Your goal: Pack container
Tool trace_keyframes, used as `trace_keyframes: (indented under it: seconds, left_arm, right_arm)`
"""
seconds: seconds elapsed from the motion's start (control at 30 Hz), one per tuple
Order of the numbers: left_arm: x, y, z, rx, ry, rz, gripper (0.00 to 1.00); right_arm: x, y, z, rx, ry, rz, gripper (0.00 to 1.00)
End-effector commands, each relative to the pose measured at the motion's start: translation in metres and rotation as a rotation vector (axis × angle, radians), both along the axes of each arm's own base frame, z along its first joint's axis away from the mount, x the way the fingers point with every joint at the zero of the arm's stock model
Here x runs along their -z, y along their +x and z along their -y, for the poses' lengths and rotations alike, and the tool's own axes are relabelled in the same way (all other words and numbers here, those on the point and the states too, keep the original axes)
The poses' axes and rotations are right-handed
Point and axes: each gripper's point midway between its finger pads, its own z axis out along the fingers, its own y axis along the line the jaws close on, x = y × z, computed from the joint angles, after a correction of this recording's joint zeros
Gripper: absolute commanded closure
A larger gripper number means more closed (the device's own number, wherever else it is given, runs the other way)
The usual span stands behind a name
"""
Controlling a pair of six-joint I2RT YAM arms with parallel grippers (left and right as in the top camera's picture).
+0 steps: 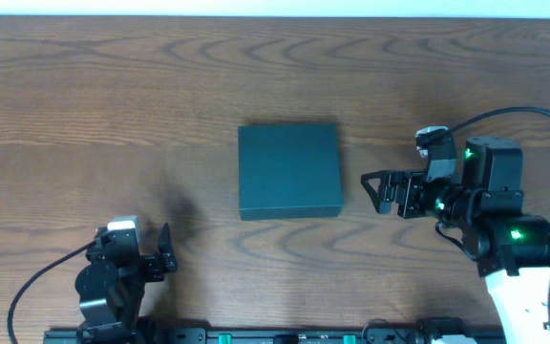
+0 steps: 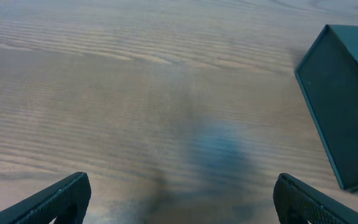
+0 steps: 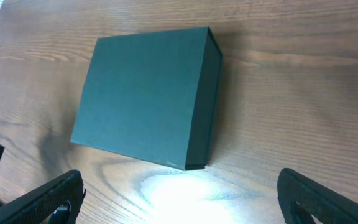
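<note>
The closed box [image 1: 289,172] is lying on the tabletop [image 1: 113,115], right gripper [image 1: 370,191] hovering released beside it, left gripper [image 2: 182,182] released, well apart.

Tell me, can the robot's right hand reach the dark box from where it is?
Probably yes. The right hand is open and points at the box, which lies closed just in front of it. Only bare table shows between them, so nothing seems to block the way.
</note>
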Motion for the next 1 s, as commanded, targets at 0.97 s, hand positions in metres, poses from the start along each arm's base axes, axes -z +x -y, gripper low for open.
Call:
trace_keyframes:
  seconds: [0.97]
  left_arm:
    - [0.0087, 0.0043, -0.0042, -0.017, 0.013, 0.008, 0.05]
  right_arm:
    - [-0.0048, 0.0013, 0.0007, 0.009, 0.016, 0.005, 0.01]
